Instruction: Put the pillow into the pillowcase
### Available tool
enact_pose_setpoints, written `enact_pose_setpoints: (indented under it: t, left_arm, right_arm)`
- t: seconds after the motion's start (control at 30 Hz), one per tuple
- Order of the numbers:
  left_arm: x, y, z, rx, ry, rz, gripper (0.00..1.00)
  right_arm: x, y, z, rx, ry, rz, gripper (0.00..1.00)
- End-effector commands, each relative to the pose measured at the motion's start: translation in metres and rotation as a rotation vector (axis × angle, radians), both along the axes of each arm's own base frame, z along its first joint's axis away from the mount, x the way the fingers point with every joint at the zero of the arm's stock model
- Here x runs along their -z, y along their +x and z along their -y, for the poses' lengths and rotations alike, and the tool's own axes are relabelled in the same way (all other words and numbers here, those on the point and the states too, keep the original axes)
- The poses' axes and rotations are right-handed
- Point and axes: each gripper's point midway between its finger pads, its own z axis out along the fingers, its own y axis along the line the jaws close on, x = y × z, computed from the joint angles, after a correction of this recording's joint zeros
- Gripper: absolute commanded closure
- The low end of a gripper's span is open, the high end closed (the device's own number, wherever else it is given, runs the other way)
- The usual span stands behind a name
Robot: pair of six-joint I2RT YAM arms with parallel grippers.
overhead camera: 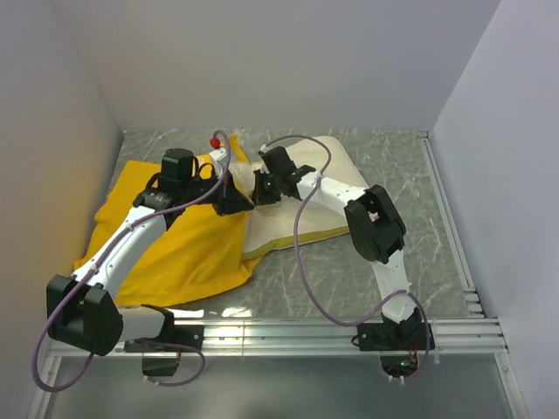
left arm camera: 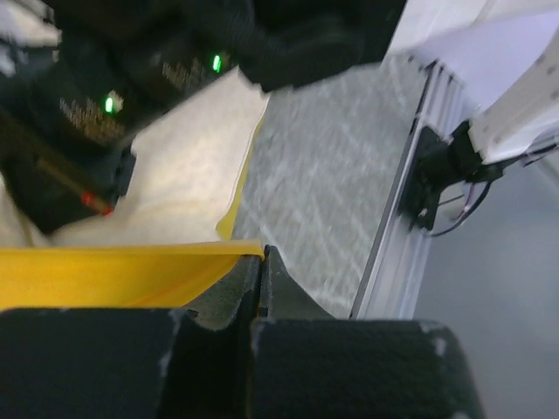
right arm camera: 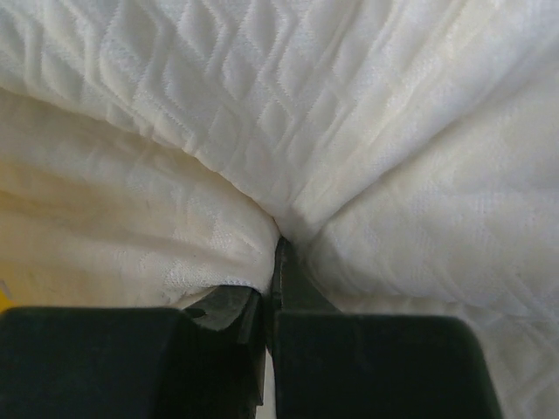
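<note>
The yellow pillowcase (overhead camera: pixel 183 249) lies spread on the left of the table. The cream-white quilted pillow (overhead camera: pixel 301 223) lies to its right, its left part at the case's open edge. My left gripper (overhead camera: pixel 238 203) is shut on the pillowcase's edge, a yellow hem (left arm camera: pixel 131 271) held taut in the left wrist view. My right gripper (overhead camera: pixel 262 188) is shut on a pinched fold of the pillow (right arm camera: pixel 288 131), whose quilted fabric fills the right wrist view. The left gripper is well above the right.
A small red part (overhead camera: pixel 215 140) sits on the left arm's wrist by the cable. An aluminium rail (overhead camera: pixel 349 330) runs along the near edge and another (overhead camera: pixel 445 218) along the right side. Grey marbled tabletop (overhead camera: pixel 393 166) lies right of the pillow.
</note>
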Motion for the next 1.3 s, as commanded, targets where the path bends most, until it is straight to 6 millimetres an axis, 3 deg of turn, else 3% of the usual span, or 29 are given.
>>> enact_pose_setpoints:
  t: [0.0, 0.07, 0.17, 0.23, 0.3, 0.33, 0.4, 0.47, 0.53, 0.57, 0.6, 0.7, 0.77, 0.8, 0.87, 0.93, 0.97, 1.0, 1.03, 1.07, 1.17, 1.23, 1.27]
  left_arm:
    - [-0.067, -0.007, 0.022, 0.113, -0.184, 0.106, 0.99]
    - [-0.068, -0.009, 0.023, 0.129, -0.185, 0.103, 0.98]
    - [-0.042, 0.007, 0.014, 0.035, -0.100, 0.096, 0.98]
    - [-0.012, 0.020, -0.002, -0.055, -0.033, 0.051, 0.98]
    - [0.017, 0.021, -0.017, -0.107, 0.034, 0.000, 0.96]
    - [0.033, 0.022, -0.029, -0.139, 0.080, -0.032, 0.93]
    - [0.062, 0.024, -0.049, -0.181, 0.178, -0.038, 0.84]
    - [0.076, 0.016, -0.064, -0.187, 0.212, -0.102, 0.65]
    - [0.075, 0.013, -0.076, -0.162, 0.211, -0.110, 0.56]
    - [0.065, 0.007, -0.079, -0.142, 0.210, -0.133, 0.47]
    - [0.056, 0.009, -0.081, -0.123, 0.201, -0.116, 0.45]
    - [0.017, 0.033, -0.100, -0.204, 0.177, -0.102, 0.42]
    - [-0.009, 0.062, -0.118, -0.297, 0.181, -0.026, 0.37]
    - [-0.005, 0.080, -0.133, -0.409, 0.239, -0.030, 0.34]
    - [-0.002, 0.103, -0.145, -0.473, 0.282, 0.007, 0.27]
    - [0.017, 0.118, -0.159, -0.530, 0.369, -0.017, 0.17]
    - [0.017, 0.122, -0.160, -0.514, 0.387, -0.027, 0.17]
    - [0.046, 0.123, -0.162, -0.479, 0.433, -0.115, 0.17]
    - [0.053, 0.123, -0.160, -0.449, 0.432, -0.145, 0.15]
    - [0.063, 0.129, -0.159, -0.431, 0.438, -0.168, 0.15]
    - [0.069, 0.147, -0.154, -0.418, 0.409, -0.131, 0.14]
    - [0.067, 0.166, -0.151, -0.425, 0.408, -0.076, 0.15]
    - [0.081, 0.172, -0.143, -0.410, 0.438, -0.091, 0.15]
  right_arm:
    - [-0.021, 0.002, -0.003, 0.125, 0.040, 0.001, 1.00]
    - [-0.015, 0.004, 0.001, 0.135, 0.019, 0.000, 1.00]
    - [-0.019, -0.001, -0.004, 0.104, 0.049, -0.013, 1.00]
    - [-0.036, -0.014, -0.014, 0.041, 0.093, 0.006, 1.00]
    - [-0.039, -0.031, -0.018, -0.032, 0.131, 0.013, 1.00]
    - [-0.051, -0.045, -0.023, -0.091, 0.168, 0.007, 1.00]
    - [-0.047, -0.068, -0.025, -0.175, 0.197, -0.014, 1.00]
    - [-0.046, -0.097, -0.029, -0.271, 0.230, -0.052, 1.00]
    - [-0.042, -0.115, -0.030, -0.321, 0.221, -0.066, 1.00]
    - [-0.035, -0.125, -0.027, -0.354, 0.210, -0.078, 1.00]
    - [-0.030, -0.129, -0.025, -0.359, 0.196, -0.079, 1.00]
    - [-0.013, -0.141, -0.015, -0.366, 0.157, -0.103, 1.00]
    - [-0.003, -0.145, -0.010, -0.372, 0.137, -0.107, 1.00]
    - [-0.003, -0.146, -0.009, -0.377, 0.134, -0.102, 1.00]
    - [-0.001, -0.147, -0.008, -0.390, 0.131, -0.081, 1.00]
    - [-0.007, -0.149, -0.009, -0.412, 0.137, -0.074, 0.99]
    - [-0.010, -0.148, -0.009, -0.429, 0.134, -0.059, 0.89]
    - [-0.018, -0.147, -0.009, -0.440, 0.141, -0.042, 0.85]
    - [-0.028, -0.145, -0.009, -0.463, 0.137, -0.007, 0.77]
    - [-0.036, -0.144, -0.007, -0.476, 0.134, 0.020, 0.56]
    - [-0.078, -0.139, 0.002, -0.513, 0.123, 0.153, 0.33]
    - [-0.105, -0.128, 0.015, -0.500, 0.104, 0.232, 0.30]
    - [-0.111, -0.122, 0.021, -0.483, 0.090, 0.255, 0.30]
